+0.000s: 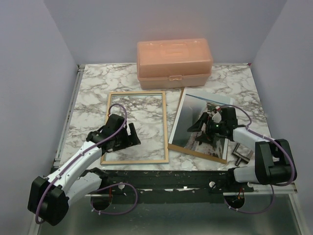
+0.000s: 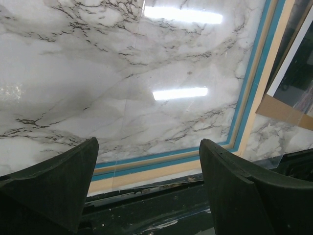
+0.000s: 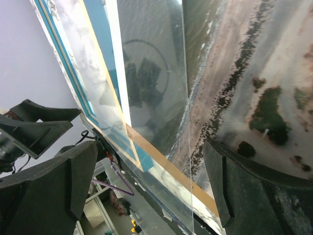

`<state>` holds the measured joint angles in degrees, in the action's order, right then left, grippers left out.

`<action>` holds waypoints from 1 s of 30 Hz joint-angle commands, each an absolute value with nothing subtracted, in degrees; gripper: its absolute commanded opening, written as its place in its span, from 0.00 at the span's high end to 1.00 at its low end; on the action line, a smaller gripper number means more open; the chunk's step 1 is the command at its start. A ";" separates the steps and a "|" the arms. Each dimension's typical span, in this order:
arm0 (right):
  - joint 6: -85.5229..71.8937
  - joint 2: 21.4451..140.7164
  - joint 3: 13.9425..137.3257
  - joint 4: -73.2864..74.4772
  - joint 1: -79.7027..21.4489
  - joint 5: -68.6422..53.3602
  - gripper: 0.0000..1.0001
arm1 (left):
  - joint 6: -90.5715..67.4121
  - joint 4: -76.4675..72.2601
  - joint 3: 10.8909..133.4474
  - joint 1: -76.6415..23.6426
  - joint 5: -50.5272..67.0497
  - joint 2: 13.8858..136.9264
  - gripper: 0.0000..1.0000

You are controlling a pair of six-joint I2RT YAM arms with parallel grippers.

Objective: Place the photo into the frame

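The frame [image 1: 136, 93] lies flat on the marble table, left of centre, wood-coloured side up. My left gripper [image 1: 129, 136] hovers open over its near side. In the left wrist view the frame's blue and wood rim [image 2: 161, 164] runs between the open fingers of the left gripper [image 2: 148, 142], which hold nothing. The photo [image 1: 190, 115] lies face up on a brown backing board [image 1: 195, 151] to the right. My right gripper [image 1: 205, 128] stands open just above it. In the right wrist view the right gripper [image 3: 150, 147] spans the photo [image 3: 244, 58], with the edge of a clear sheet [image 3: 186, 98] crossing it.
A peach plastic box [image 1: 174, 57] stands at the back of the table. A small metal part [image 1: 240, 154] lies right of the backing board near the front edge. The photo's corner [image 2: 298, 73] and the backing board [image 2: 283, 110] show just right of the frame.
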<state>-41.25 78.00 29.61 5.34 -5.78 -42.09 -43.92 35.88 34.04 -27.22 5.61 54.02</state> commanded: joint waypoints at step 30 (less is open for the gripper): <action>-52.87 81.21 34.60 -0.16 -24.18 -28.90 0.02 | -44.12 30.70 28.81 -27.31 10.94 51.95 0.15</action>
